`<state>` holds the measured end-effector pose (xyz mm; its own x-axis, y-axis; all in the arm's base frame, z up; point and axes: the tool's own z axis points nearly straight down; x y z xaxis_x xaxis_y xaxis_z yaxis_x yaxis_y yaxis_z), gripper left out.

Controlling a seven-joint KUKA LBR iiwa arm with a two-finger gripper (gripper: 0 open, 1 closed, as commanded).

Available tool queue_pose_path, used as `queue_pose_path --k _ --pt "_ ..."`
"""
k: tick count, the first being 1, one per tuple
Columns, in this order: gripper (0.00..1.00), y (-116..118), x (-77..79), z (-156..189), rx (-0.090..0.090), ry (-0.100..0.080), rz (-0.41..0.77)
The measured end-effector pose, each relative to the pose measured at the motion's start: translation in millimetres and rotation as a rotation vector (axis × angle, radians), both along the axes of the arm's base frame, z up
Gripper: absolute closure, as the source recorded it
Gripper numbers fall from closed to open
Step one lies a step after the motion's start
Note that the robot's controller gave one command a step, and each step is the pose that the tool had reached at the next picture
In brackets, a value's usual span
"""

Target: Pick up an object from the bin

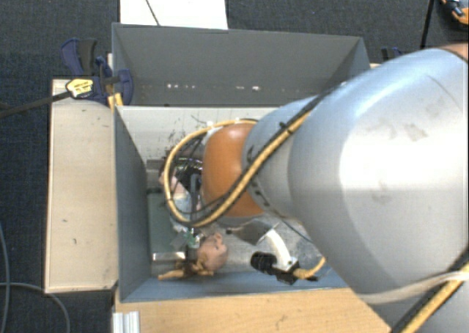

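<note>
Camera view | small doll head [211,253] with tan hair lies on the floor of the bin [234,67] by the near wall, just below the gripper [187,203] | white-and-black piece [272,257] near it, to its right | jaw opening: cannot tell | orange wrist cover [223,170] and looped cables above | arm [374,177] reaches in from the right, wrist angled down.

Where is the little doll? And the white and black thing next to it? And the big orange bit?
doll [213,251], camera view, on its head.
white and black thing [278,246], camera view, on its white part.
orange cover [226,170], camera view, on its rounded middle.
</note>
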<state>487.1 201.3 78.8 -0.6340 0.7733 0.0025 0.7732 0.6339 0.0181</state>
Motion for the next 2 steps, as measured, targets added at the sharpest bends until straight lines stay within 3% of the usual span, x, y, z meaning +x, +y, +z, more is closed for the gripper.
queue_pose_path --k 2 --pt "1.00 -4.6 -2.0 3.9 -0.003 -0.001 -0.035"
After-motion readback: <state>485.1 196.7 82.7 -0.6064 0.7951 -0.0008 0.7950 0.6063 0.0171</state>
